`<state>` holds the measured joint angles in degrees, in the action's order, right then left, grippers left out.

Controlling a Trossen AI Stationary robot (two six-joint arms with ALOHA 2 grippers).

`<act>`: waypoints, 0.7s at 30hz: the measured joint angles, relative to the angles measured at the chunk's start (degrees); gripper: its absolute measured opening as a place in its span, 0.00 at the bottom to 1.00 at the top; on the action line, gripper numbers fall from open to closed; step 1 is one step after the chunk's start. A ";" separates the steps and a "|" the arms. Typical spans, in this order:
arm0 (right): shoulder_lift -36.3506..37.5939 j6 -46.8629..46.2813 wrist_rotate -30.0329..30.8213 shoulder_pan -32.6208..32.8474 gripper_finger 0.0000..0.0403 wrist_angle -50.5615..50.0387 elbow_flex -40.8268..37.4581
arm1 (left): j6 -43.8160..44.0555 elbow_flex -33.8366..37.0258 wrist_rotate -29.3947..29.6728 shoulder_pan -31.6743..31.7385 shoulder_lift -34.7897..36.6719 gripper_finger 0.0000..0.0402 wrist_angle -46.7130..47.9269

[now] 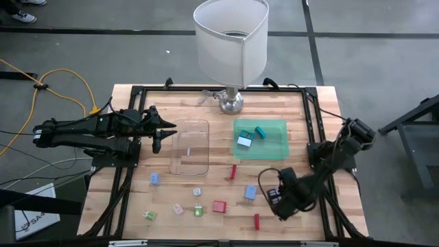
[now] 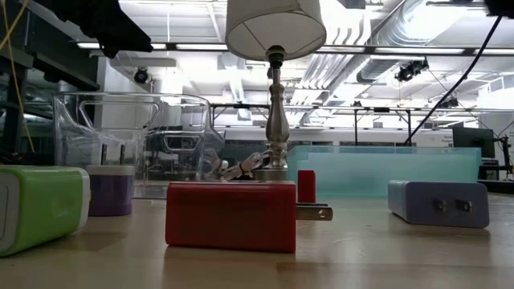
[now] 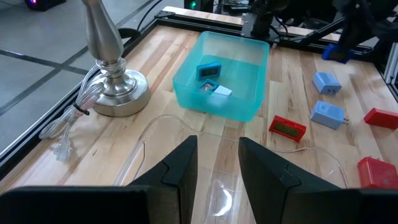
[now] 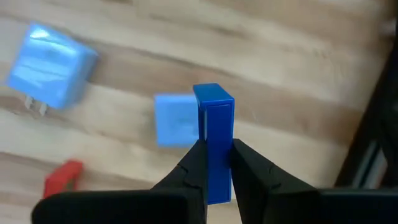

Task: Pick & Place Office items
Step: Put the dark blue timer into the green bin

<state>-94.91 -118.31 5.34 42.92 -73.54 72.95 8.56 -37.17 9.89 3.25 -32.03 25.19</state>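
Your right end effector [image 4: 214, 163] grips a blue stick [image 4: 214, 134]; lift it clear before carrying it to the green tray [image 1: 276, 145].

Beside the teal tray [image 1: 281, 137]: a red stick [image 1: 234, 171], a pale blue, possibly lilac, block [image 1: 250, 193].
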 joint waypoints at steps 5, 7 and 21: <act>1.21 8.19 2.61 -5.96 0.11 -0.58 0.00 | 0.00 0.00 0.00 0.00 0.00 0.27 0.01; 2.25 11.84 3.54 -8.66 0.11 -0.93 0.02 | 0.00 0.00 0.02 0.00 0.00 0.27 0.01; 8.52 36.68 6.84 -28.27 0.10 -3.19 0.04 | 0.00 0.00 0.01 0.01 0.00 0.27 0.02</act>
<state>-86.39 -81.63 12.18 14.65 -76.73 72.99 8.56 -37.17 9.91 3.25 -32.03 25.21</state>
